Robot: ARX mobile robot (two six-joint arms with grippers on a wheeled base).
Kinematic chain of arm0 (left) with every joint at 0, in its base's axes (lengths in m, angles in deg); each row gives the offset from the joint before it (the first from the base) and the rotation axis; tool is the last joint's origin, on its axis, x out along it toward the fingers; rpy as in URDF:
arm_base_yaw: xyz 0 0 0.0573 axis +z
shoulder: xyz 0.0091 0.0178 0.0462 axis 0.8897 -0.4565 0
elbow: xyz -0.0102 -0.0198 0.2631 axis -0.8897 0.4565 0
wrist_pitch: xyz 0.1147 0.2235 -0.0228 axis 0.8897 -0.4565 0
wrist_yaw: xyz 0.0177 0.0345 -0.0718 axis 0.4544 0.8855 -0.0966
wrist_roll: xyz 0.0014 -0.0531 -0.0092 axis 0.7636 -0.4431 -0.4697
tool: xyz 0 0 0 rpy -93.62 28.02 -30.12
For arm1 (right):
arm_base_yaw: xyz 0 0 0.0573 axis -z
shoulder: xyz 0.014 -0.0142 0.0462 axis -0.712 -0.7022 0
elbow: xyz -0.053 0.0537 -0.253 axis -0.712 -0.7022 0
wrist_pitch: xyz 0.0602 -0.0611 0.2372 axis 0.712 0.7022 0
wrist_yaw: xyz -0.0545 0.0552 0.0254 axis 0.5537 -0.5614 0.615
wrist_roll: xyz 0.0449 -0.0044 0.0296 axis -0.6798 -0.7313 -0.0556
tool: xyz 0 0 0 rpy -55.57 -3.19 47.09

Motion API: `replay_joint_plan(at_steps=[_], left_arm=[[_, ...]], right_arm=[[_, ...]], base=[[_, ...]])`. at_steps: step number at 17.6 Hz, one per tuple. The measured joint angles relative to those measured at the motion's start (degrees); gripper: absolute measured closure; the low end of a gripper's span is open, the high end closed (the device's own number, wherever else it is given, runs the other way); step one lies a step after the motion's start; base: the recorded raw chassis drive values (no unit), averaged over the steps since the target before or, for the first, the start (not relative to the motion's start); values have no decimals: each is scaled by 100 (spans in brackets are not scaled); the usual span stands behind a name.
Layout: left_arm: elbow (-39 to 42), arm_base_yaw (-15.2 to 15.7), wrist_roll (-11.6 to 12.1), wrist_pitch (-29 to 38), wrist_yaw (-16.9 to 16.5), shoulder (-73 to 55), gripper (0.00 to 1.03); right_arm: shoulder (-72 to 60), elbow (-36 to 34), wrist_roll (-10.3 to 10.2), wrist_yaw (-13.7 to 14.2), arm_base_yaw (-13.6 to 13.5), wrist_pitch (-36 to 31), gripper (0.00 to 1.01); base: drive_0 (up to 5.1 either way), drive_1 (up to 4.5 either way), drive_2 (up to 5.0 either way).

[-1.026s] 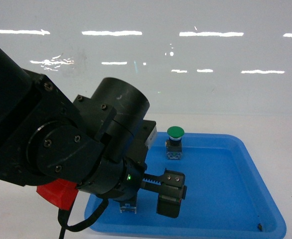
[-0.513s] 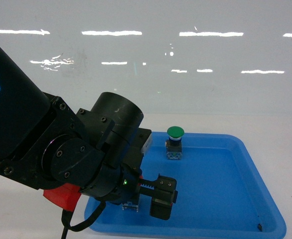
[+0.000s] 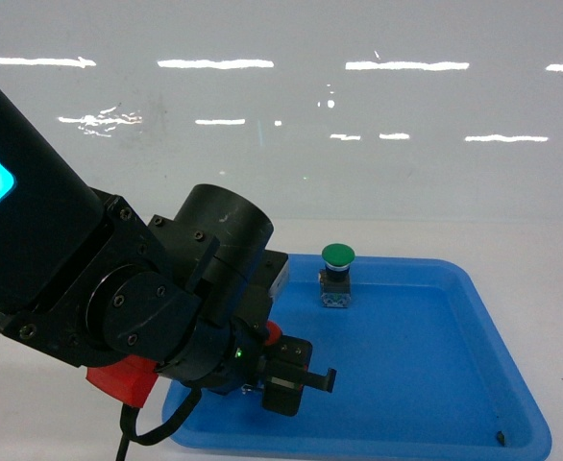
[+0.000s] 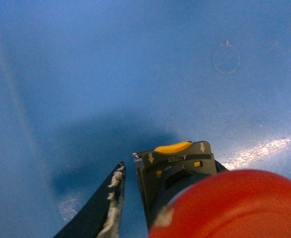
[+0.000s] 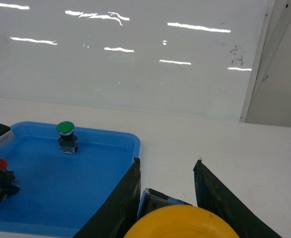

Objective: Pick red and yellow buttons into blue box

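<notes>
Lowered left gripper (image 3: 296,384) closes on red button (image 4: 230,203) over blue tray (image 3: 435,403)

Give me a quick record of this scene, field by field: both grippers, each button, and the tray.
left gripper: low in the tray, around the red button
red button: between the left fingers, cap near the wrist camera
right gripper: beside the tray, shut on the yellow button
yellow button: held between the right fingers, clear of the table
green button: upright in the tray, far side, untouched
tray: shallow, blue, on the white table
blue box: not in view
</notes>
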State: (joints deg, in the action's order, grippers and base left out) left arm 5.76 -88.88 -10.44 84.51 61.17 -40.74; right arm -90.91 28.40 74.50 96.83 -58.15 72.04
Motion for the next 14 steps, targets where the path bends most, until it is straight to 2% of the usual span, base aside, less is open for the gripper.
replay_joint_plan(at_steps=[2, 3, 7, 10, 14], left_arm=[[-9, 7, 74, 37, 17, -33, 71], [-7, 22, 94, 120, 42, -37, 77], [118, 85, 166, 446, 90, -33, 78], [772, 216, 173, 640, 286, 514, 78], [1502, 315, -87, 699, 682, 2124, 78]], right_arm=[[0, 0, 0, 2, 0, 0, 71], [0, 0, 0, 0, 0, 0, 71], [0, 0, 0, 0, 0, 0, 71], [0, 0, 0, 0, 0, 0, 71], [0, 0, 0, 0, 0, 0, 71]], base=[[0, 0, 0], [0, 0, 0], [0, 0, 0], [0, 0, 0], [0, 0, 0]])
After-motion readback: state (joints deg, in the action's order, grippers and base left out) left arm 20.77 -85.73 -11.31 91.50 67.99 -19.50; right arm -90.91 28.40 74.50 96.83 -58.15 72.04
